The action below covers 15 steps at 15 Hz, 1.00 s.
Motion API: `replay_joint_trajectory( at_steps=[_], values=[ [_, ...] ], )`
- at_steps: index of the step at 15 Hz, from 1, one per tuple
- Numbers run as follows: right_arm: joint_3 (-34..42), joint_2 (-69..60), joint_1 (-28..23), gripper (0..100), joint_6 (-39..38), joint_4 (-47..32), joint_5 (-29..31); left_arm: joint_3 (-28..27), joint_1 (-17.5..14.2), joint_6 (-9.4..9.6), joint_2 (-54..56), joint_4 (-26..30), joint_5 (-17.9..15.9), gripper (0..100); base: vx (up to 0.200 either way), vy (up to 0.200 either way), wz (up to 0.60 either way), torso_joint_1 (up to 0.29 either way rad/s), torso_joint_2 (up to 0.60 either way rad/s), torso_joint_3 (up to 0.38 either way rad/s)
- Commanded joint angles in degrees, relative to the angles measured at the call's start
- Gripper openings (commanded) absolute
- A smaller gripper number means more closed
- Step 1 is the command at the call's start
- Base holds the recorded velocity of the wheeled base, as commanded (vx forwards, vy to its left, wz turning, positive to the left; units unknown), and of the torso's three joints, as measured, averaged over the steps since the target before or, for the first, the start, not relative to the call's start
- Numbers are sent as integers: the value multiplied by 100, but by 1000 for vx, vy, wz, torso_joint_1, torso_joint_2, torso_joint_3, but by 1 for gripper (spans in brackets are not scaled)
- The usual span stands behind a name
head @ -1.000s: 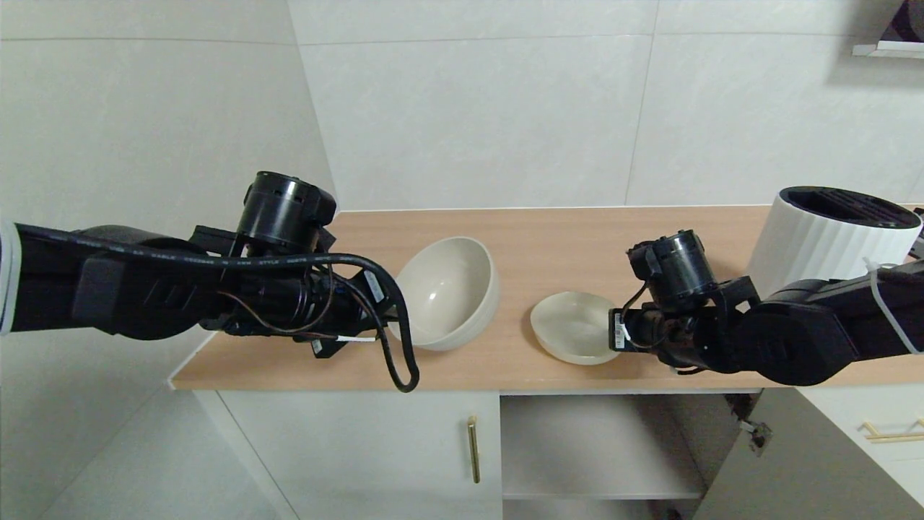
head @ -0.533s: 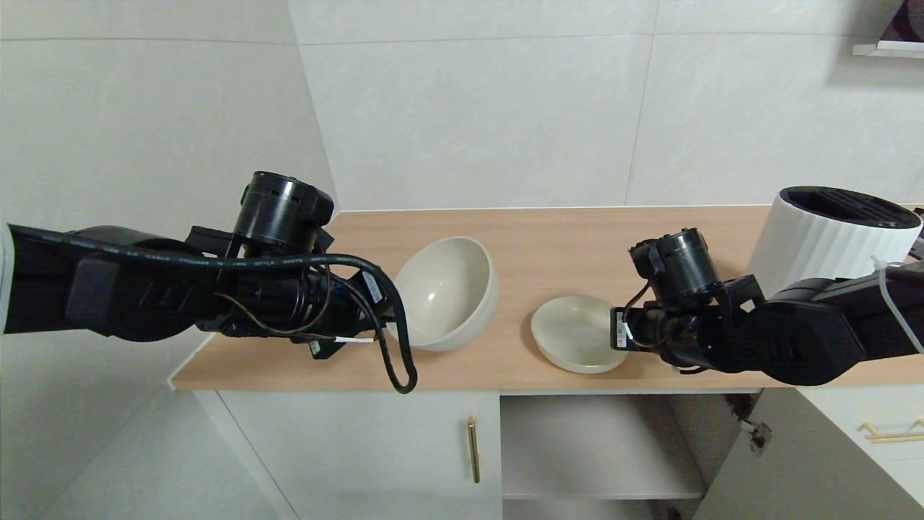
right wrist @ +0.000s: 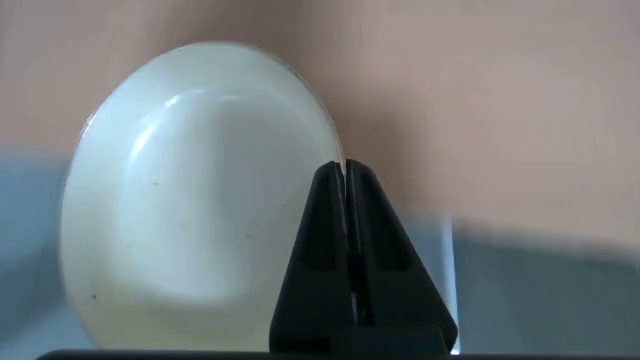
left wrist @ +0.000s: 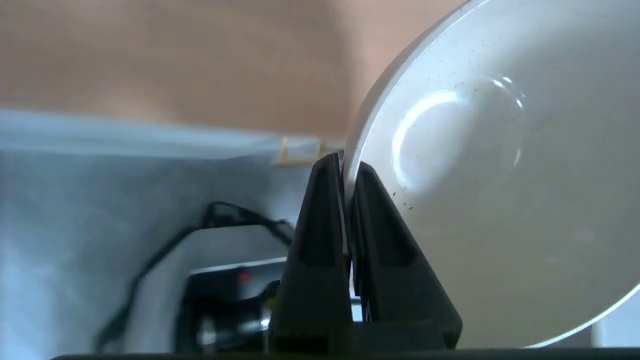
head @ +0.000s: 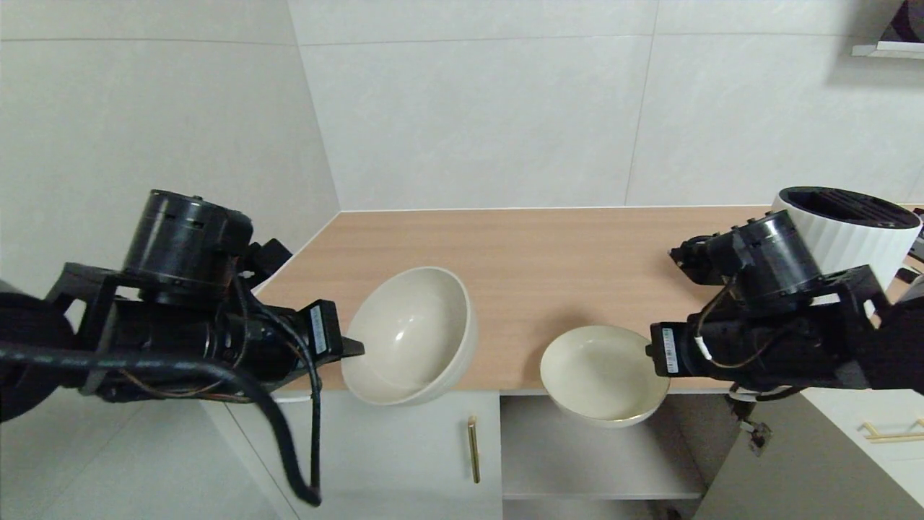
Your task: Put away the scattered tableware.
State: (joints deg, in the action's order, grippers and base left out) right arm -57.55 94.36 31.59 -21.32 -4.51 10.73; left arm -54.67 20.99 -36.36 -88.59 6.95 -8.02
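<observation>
**Two bowls, each held by its rim, at the front edge of the worktop**

1. Left fingers (left wrist: 322,230): closed to a narrow slit on the rim of the large cream ceramic bowl (head: 411,336), one finger inside the wall and one outside. A rim pinch is probably used because the bowl is too wide to span.

2. Large cream ceramic bowl: in the air, tipped steeply with its opening turned toward the camera. It hangs over the front lip of the light wooden worktop (head: 548,253), above the closed white cupboard door with the brass handle (head: 473,448). The tilt likely follows from the one-sided hold.

3. Small shallow cream dish with a thin gold rim (head: 603,372): in the air just past the worktop's front edge and nearly level, opening upward. It is directly above the open cupboard compartment (head: 592,448), which is the likely storage place.

4. Right fingers (right wrist: 325,240): pressed almost together on the dish's rim at its right side. The grip is again on the edge only, which suits such thin ware.

5. White ribbed cylindrical container (head: 837,231): stands upright on the worktop at far right, behind the right arm and apart from both bowls.
</observation>
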Motion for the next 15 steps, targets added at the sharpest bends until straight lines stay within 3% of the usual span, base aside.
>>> replay_joint_trajectory(
  at_steps=[1, 5, 11, 15],
  values=[
    [33, -840, -21, 0, 14, -296, -115, 361, -69, 121, 676, -1, 2, 0, 0, 0, 0, 0, 0, 0],
    [341, -1165, -21, 0, -443, -243, -150, 467, -25, 138, 931, -1, -24, 0, 0, 0, 0, 0, 0, 0],
    [543, -1455, 164, 0, -408, 12, -150, 519, -25, 147, 703, -9, -33, 0, 0, 0, 0, 0, 0, 0],
    [649, -1367, 111, 0, -285, 20, -141, 502, -16, 147, 606, -9, -24, 0, -200, 0, 0, 10, 5, 2]
  ],
)
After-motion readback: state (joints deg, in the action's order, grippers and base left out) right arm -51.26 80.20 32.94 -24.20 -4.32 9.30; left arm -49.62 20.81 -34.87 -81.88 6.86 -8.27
